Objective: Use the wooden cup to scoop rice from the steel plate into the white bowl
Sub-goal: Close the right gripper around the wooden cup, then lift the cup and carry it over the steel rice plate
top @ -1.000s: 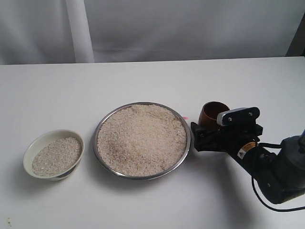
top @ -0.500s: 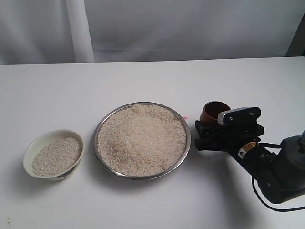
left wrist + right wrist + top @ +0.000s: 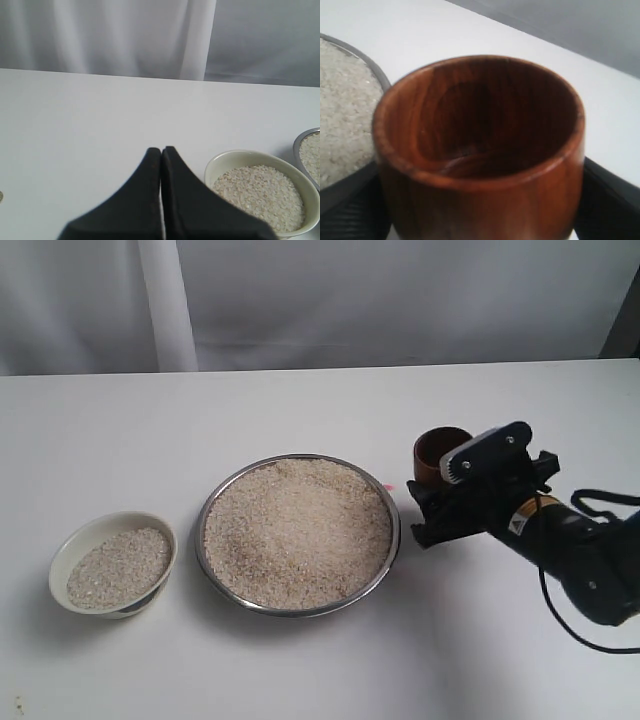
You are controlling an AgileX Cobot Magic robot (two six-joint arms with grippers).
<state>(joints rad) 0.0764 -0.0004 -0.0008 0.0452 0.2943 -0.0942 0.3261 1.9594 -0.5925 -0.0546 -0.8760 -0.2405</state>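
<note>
1. No word, brand name or number can be read in any of the 3 views.
2. The 1 sign-like mark is a small yellow sticker on the black wrist of the right arm, seen in the exterior view. It seems to carry a dark triangle, perhaps a warning symbol, but it is too small and blurred to read.
3. A tiny pink spot lies on the white table just beside the rim of the steel plate; no characters can be made out on it.

Only the steel plate stands between wooden cup and white bowl.
</note>
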